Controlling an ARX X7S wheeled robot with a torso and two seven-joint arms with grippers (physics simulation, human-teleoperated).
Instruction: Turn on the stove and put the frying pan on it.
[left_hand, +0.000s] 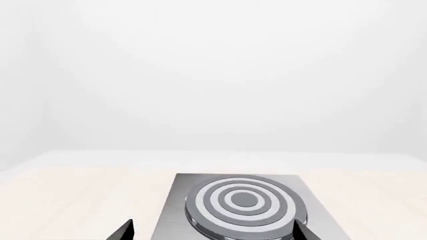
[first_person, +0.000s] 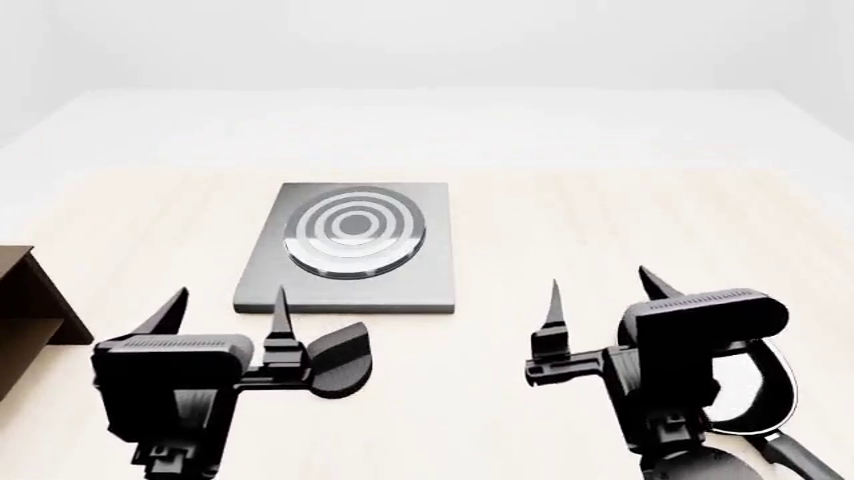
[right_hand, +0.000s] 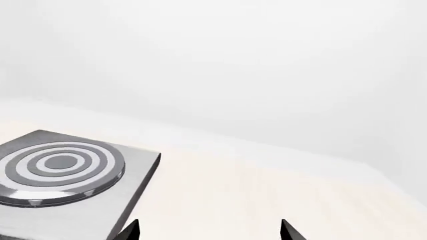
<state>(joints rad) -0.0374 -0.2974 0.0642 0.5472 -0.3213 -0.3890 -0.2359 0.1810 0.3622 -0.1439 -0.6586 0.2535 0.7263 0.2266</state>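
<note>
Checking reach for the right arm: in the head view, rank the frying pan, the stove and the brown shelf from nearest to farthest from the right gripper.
1. Frying pan: right beside the right gripper, partly hidden behind that arm.
2. Stove: ahead, toward the left.
3. Shelf: at the far left edge, beyond the left gripper.

Frying pan (first_person: 761, 385) mostly behind right end effector (first_person: 599, 292)
</note>
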